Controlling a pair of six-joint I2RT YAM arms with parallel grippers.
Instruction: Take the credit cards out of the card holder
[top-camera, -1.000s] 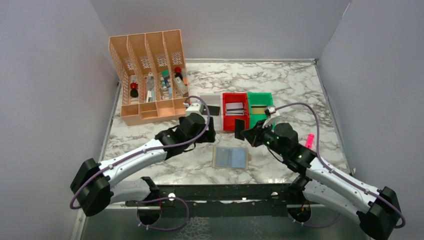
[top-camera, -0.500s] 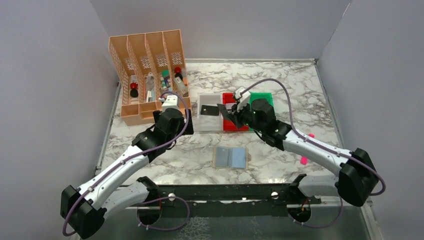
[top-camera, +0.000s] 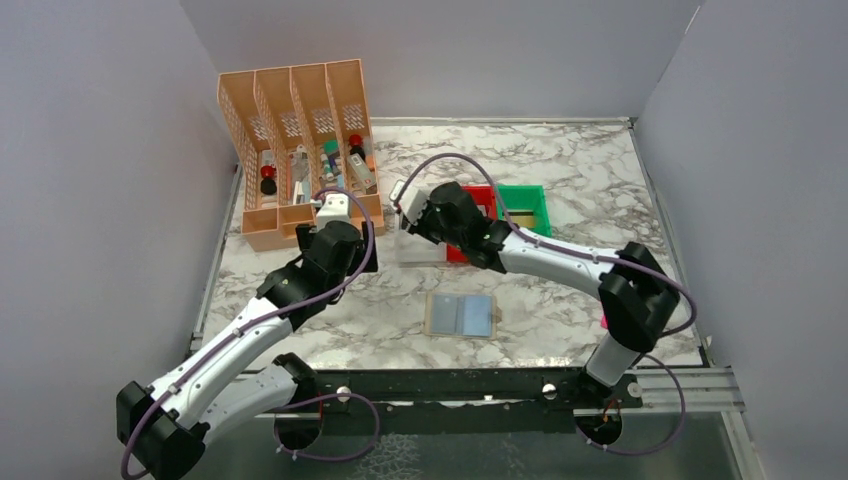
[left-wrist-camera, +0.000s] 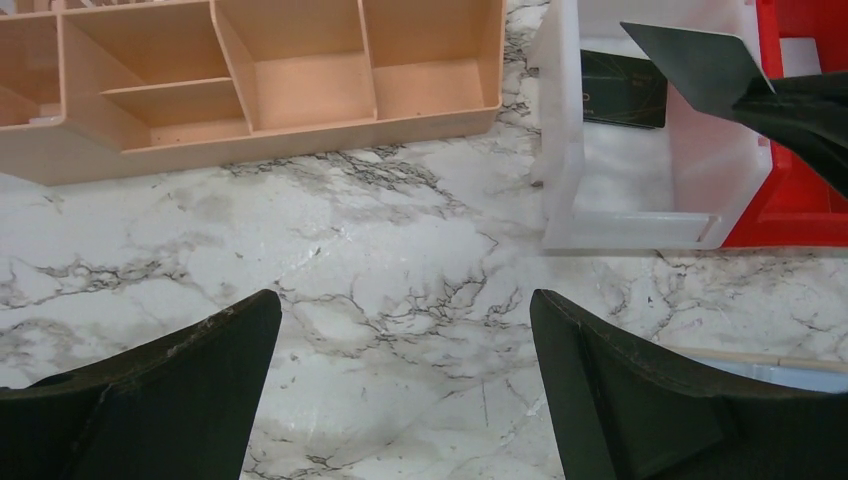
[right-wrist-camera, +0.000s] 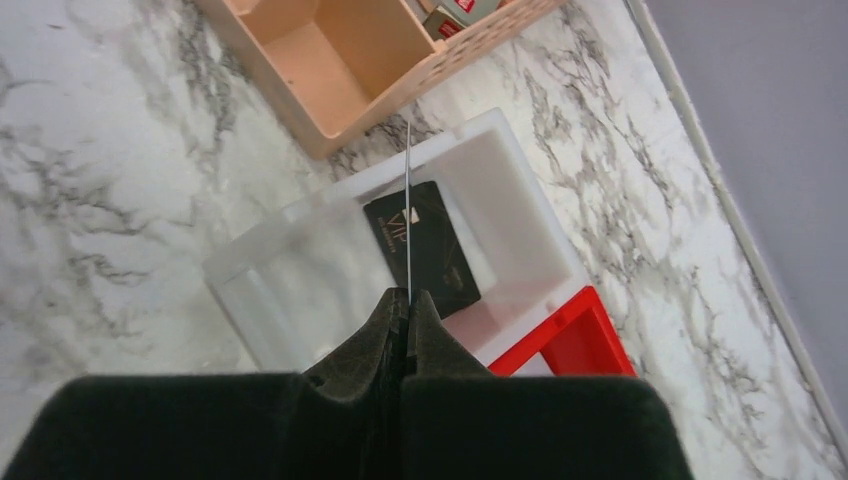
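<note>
While your left jaws are hanging spread wide over bare counter, just in front of the organizer and gripping nothing, your right jaws are pressing together on a dark card, pinching it by one end. You are holding that card above the white bin. From the right wrist it is showing only as a thin edge rising from between the fingertips, and from the left wrist it is showing tilted, with its free end reaching out over the bin's inside. A second black card is lying flat on the bin's floor, right below the one you are holding. The red bin is sitting against the white bin's side, and the green bin is sitting just past it. The card holder is lying open and flat on the counter, nearer your arm bases than the bins and well apart from both jaws, with its two blue-grey panels facing up. A pink marker is peeking out beside your right elbow.
</note>
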